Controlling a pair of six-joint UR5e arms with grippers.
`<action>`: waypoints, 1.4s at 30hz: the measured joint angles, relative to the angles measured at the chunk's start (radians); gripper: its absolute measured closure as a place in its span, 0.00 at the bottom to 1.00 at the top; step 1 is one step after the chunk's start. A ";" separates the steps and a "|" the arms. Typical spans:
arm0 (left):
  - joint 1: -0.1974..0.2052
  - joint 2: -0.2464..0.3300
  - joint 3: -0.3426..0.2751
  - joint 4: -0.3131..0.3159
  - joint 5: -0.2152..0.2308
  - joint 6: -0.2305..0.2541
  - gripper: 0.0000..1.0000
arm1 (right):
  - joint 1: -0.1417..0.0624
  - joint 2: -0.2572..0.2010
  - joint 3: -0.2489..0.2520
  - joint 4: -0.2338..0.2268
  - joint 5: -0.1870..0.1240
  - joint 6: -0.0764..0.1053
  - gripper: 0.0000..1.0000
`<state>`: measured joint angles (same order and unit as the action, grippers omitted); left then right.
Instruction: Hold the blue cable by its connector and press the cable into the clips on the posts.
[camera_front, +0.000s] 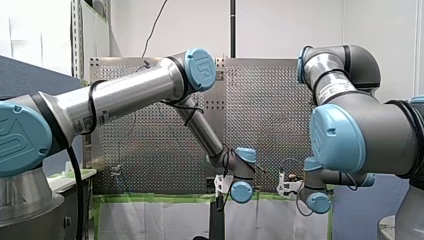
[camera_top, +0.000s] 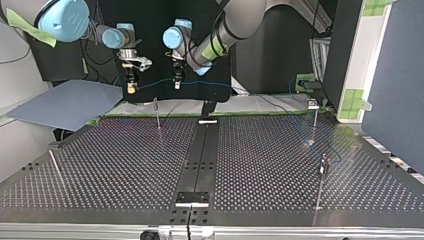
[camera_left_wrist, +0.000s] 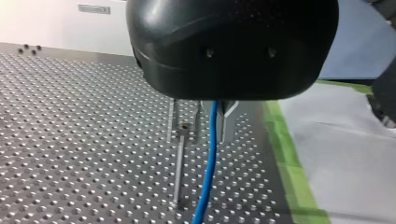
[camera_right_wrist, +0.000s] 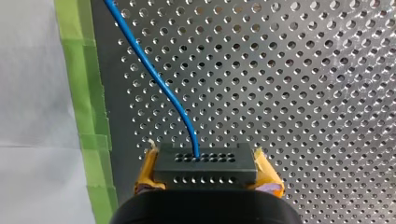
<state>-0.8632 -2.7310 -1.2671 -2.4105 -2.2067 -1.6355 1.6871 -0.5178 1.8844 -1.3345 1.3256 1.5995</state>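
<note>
In the top view the thin blue cable (camera_top: 152, 84) spans between my two grippers above the table's far edge, then runs on towards a post (camera_top: 315, 119) at the right. My right gripper (camera_top: 131, 86) is shut on the black connector (camera_right_wrist: 205, 165), clamped between its yellow pads (camera_right_wrist: 146, 169), and the blue cable (camera_right_wrist: 154, 74) leaves the connector's face. My left gripper (camera_top: 176, 83) is shut on the blue cable (camera_left_wrist: 211, 154), which hangs down from between its metal fingers (camera_left_wrist: 229, 119). A post with a clip (camera_left_wrist: 180, 158) stands just under and beside that gripper.
Other thin posts stand on the perforated table (camera_top: 125, 165): one near the far edge (camera_top: 157, 114), one at the right (camera_top: 322, 176), one leaning at the left (camera_top: 56, 167). Green tape (camera_left_wrist: 286, 158) edges the board, with white sheet beyond. A blue-grey panel (camera_top: 65, 104) lies far left.
</note>
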 joint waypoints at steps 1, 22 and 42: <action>0.000 0.000 0.007 -0.001 -0.001 0.002 1.00 | -0.004 0.000 -0.003 0.001 -0.007 -0.001 1.00; 0.004 -0.067 0.121 -0.068 0.018 0.037 1.00 | -0.091 -0.001 -0.078 0.041 -0.107 0.020 1.00; 0.034 -0.074 0.194 -0.094 0.031 0.039 1.00 | -0.121 -0.001 -0.155 0.075 -0.129 0.032 1.00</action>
<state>-0.8296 -2.8054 -1.0735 -2.5049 -2.1754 -1.5969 1.5659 -0.5191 1.7291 -1.2600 1.1963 1.6311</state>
